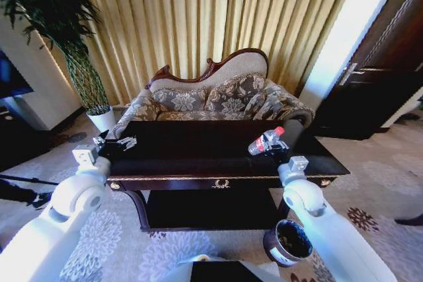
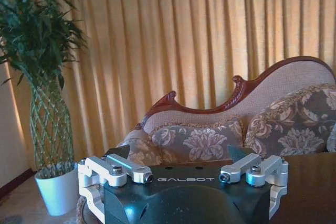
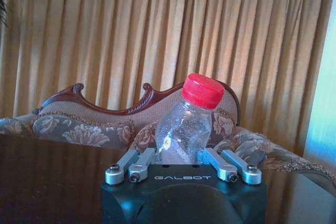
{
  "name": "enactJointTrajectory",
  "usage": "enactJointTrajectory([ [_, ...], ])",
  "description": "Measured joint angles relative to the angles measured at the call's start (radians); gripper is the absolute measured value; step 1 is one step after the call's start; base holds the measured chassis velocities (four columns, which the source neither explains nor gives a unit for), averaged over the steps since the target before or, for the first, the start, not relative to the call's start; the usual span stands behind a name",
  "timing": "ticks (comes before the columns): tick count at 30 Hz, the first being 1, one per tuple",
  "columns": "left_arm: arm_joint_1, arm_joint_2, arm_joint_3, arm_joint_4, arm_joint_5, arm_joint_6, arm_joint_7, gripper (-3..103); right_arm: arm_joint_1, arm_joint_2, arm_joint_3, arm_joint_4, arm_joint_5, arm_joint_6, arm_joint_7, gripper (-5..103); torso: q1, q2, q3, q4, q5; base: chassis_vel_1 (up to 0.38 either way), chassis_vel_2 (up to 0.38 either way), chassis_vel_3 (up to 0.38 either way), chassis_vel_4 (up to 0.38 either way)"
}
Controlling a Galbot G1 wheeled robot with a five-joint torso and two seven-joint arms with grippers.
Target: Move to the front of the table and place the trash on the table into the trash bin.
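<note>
The trash in view is a clear plastic bottle with a red cap. It stands tilted over the right part of the dark glossy table. My right gripper is shut on the bottle, its fingers clamped on both sides of the body. My left gripper hovers over the table's left end, and in the left wrist view the left gripper is open with nothing between its fingers. The dark round trash bin stands on the carpet by the table's front right, under my right arm.
A carved floral sofa stands right behind the table, with gold curtains beyond it. A white plant pot with a tall plant is at the back left. A dark door is on the right. The table has a low shelf.
</note>
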Motion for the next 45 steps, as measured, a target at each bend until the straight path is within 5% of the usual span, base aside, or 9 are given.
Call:
enactJointTrajectory([
  [8, 0.009, 0.058, -0.034, -0.011, -0.060, -0.026, 0.026, 100, 0.016, -0.083, 0.012, -0.053, 0.050, 0.036, -0.027, 27, 0.000, 0.000, 0.000, 0.0000, -0.0002, 0.000, 0.000, 0.000, 0.000],
  [15, -0.016, 0.079, 0.014, 0.037, -0.083, -0.129, 0.100, 100, -0.008, -0.092, 0.038, -0.022, 0.069, 0.049, -0.029, 27, 0.000, 0.000, 0.000, 0.0000, -0.0004, 0.000, 0.000, 0.000, 0.000],
  [45, 0.009, 0.059, 0.026, 0.027, -0.003, -0.123, 0.082, 100, -0.080, -0.084, 0.094, 0.040, 0.072, 0.049, -0.027, 27, 0.000, 0.000, 0.000, 0.0000, -0.0003, 0.077, -0.078, -0.080, 0.081],
])
